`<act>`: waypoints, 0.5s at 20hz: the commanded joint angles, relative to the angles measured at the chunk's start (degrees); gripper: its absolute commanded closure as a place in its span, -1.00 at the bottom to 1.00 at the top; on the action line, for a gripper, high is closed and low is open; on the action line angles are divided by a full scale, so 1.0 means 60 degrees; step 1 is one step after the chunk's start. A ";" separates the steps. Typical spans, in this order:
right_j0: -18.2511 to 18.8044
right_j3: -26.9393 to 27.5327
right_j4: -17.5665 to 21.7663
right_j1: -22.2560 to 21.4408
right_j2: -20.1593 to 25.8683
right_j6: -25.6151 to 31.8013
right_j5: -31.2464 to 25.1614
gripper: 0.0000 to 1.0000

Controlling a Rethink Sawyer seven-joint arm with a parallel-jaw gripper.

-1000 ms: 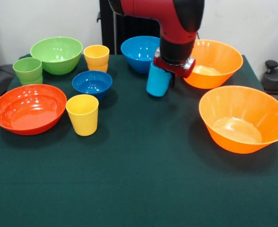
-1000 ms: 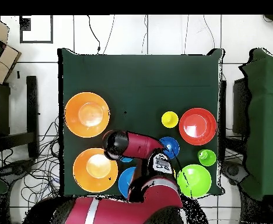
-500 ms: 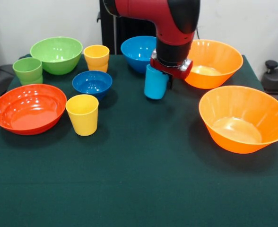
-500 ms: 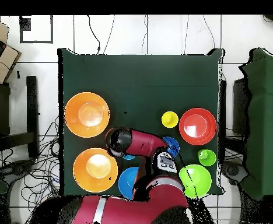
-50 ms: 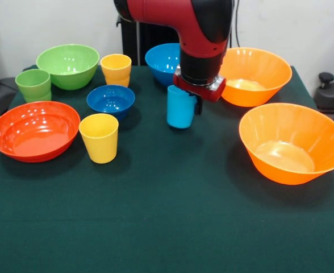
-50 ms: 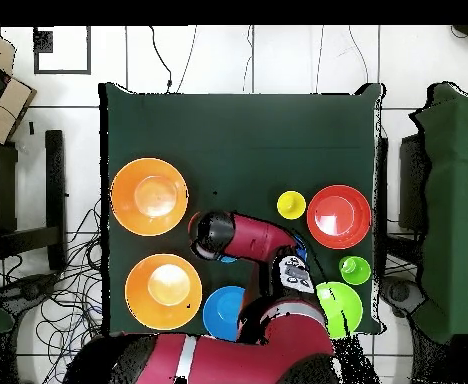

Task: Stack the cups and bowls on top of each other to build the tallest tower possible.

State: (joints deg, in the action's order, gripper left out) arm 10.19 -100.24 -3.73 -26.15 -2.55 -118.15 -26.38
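My gripper (image 5: 185, 101) is shut on the light blue cup (image 5: 180, 108), which hangs upright just over the cloth between the small dark blue bowl (image 5: 111, 99) and the far orange bowl (image 5: 255, 74). The medium light blue bowl (image 5: 165, 62) stands right behind the cup. At the left are the green bowl (image 5: 68, 65), a green cup (image 5: 33, 84), the red-orange bowl (image 5: 34, 131) and two yellow cups (image 5: 99, 137) (image 5: 116, 68). A second orange bowl (image 5: 292, 142) sits at the right. No tower is in view. Overhead, the arm (image 6: 240, 236) covers the held cup.
Overhead, the orange bowls (image 6: 150, 196) (image 6: 163, 291) lie left of the arm, while a yellow cup (image 6: 291, 205), the red-orange bowl (image 6: 339, 216) and the green cup (image 6: 355, 270) lie right of it. The green cloth (image 5: 167, 227) stretches bare toward the front edge.
The gripper has carried the light blue cup leftward in the front view, away from the far orange bowl and toward the dark blue bowl. The bowls and other cups have not moved.
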 commanded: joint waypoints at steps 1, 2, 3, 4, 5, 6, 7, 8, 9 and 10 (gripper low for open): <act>0.0059 0.0886 -0.0073 0.0310 0.1160 -0.0297 -0.0671 1.00; 0.0038 0.0904 -0.0065 0.0330 0.1152 -0.0314 -0.0649 1.00; 0.0024 0.0938 -0.0062 0.0368 0.1140 -0.0326 -0.0634 1.00; 0.0015 0.0986 -0.0063 0.0401 0.1142 -0.0330 -0.0647 1.00; 0.0022 0.1017 -0.0061 0.0426 0.1159 -0.0316 -0.0666 1.00; 0.0023 0.1046 -0.0065 0.0443 0.1170 -0.0310 -0.0703 1.00; 0.0030 0.1072 -0.0066 0.0465 0.1183 -0.0300 -0.0718 1.00; 0.0037 0.1097 -0.0067 0.0487 0.1196 -0.0290 -0.0734 1.00; 0.0052 0.1105 -0.0071 0.0508 0.1215 -0.0283 -0.0726 1.00; 0.0065 0.1118 -0.0068 0.0525 0.1222 -0.0275 -0.0720 1.00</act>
State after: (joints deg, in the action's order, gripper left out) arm 10.20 -98.21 -3.71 -25.94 -2.22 -118.15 -26.39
